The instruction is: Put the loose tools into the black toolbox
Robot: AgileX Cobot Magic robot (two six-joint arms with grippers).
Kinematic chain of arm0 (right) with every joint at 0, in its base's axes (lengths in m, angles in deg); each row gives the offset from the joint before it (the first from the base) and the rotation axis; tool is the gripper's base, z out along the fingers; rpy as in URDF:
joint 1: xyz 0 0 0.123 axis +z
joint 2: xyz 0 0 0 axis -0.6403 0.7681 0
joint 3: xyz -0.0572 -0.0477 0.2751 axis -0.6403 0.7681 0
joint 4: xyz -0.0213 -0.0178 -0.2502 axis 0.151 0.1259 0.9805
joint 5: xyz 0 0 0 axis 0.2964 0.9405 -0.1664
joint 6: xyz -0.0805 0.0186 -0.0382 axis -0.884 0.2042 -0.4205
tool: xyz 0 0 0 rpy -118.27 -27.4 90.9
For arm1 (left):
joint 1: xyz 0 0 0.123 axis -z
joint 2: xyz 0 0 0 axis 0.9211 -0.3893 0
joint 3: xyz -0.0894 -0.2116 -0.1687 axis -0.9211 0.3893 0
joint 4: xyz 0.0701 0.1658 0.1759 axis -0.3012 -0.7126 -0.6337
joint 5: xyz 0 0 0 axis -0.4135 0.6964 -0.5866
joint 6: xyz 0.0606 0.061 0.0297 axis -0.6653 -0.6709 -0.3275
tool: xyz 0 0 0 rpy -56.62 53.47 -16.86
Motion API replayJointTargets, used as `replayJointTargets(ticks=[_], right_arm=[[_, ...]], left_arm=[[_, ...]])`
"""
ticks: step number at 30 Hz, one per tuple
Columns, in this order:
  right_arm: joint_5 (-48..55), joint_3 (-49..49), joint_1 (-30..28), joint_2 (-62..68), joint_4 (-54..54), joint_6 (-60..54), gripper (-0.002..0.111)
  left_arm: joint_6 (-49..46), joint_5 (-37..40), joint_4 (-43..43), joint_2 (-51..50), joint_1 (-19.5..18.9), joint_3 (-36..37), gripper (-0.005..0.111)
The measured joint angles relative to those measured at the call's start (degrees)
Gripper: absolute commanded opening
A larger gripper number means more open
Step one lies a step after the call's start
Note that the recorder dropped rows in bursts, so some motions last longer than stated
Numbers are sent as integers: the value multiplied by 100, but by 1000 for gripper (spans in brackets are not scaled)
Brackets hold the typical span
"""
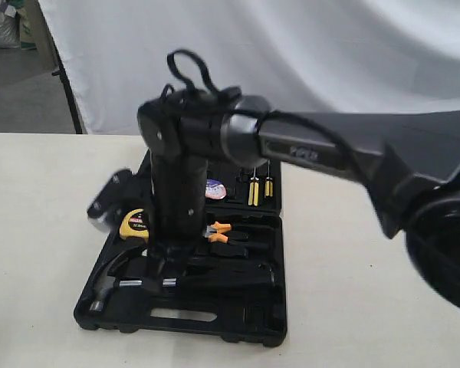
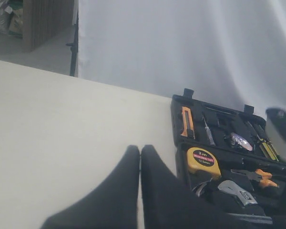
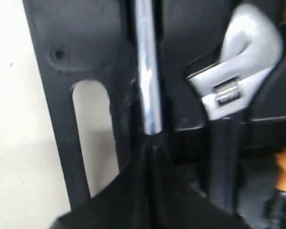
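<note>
**Exterior view.** The black toolbox (image 1: 245,322), a large moulded-plastic clamshell case, lay open near the middle of the cream table (image 1: 46,230), with a white cloth backdrop (image 1: 330,46) behind it. The right arm reached in from the right and pointed down into the near half of the case. Its right gripper (image 1: 155,274) was over the chrome-headed claw hammer (image 1: 107,287) lying in the front recess. How the jaws stood could not be told from here. A yellow tape measure (image 1: 134,224), orange-handled pliers (image 1: 218,232) and yellow-and-black screwdrivers (image 1: 254,189) sat in the case.

**Left wrist view.** The left gripper (image 2: 140,152) was held level, well back from the toolbox (image 2: 178,143). Its black fingers were pressed together with nothing between them. An orange utility knife (image 2: 187,121), the tape measure (image 2: 202,161), a silver adjustable wrench (image 2: 236,191) and the pliers (image 2: 262,175) showed inside.

**Right wrist view.** The right gripper (image 3: 150,152) had its fingers closed tight, tips at the hammer's chrome shaft (image 3: 145,71). They were not gripping it. The shaft ran beside the handle cut-out (image 3: 93,138), and the wrench (image 3: 238,62) lay on its other side.
</note>
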Motion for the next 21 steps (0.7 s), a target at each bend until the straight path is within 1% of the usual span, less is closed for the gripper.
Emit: replayJointTargets(ticks=[4,7,11,15,21], right_arm=[[-366,-258,0,-557,11,50,0],[-519,-294,0,-648,-44,71,0],[-482,-210,0,-233,-127,90,0],[-599,245,0,521,-144,197,0],[-369,60,-10,650,-211,262,0]], left_arm=[[0,0,0,0,0,0,1],[0,0,0,0,0,0,1],[0,0,0,0,0,0,1],[0,0,0,0,0,0,1],[0,0,0,0,0,0,1]])
